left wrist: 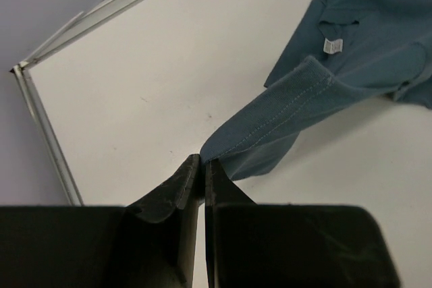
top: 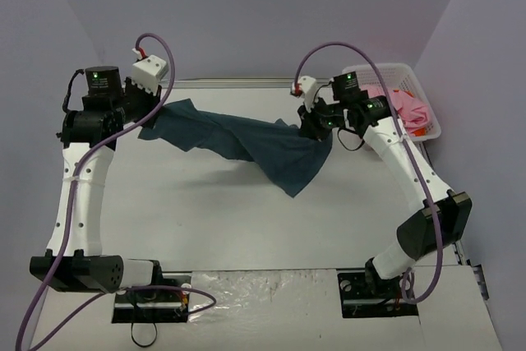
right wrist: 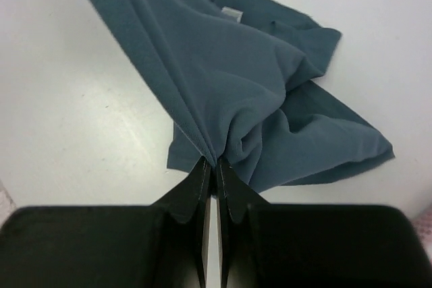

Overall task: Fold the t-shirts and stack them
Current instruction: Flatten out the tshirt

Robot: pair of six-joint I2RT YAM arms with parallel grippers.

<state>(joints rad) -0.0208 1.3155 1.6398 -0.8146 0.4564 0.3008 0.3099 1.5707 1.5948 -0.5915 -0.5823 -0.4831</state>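
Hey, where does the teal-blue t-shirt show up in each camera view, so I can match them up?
Top external: the teal-blue t-shirt spans the far middle, lifted at both ends.
Left wrist: upper right, a hem running down into the left gripper.
Right wrist: centre and top, bunched into the right gripper.
Shared landmark: the white tabletop under it; both wrist views show its white neck label.

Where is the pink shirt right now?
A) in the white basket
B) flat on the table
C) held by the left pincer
A: the pink shirt lies bunched inside the basket.
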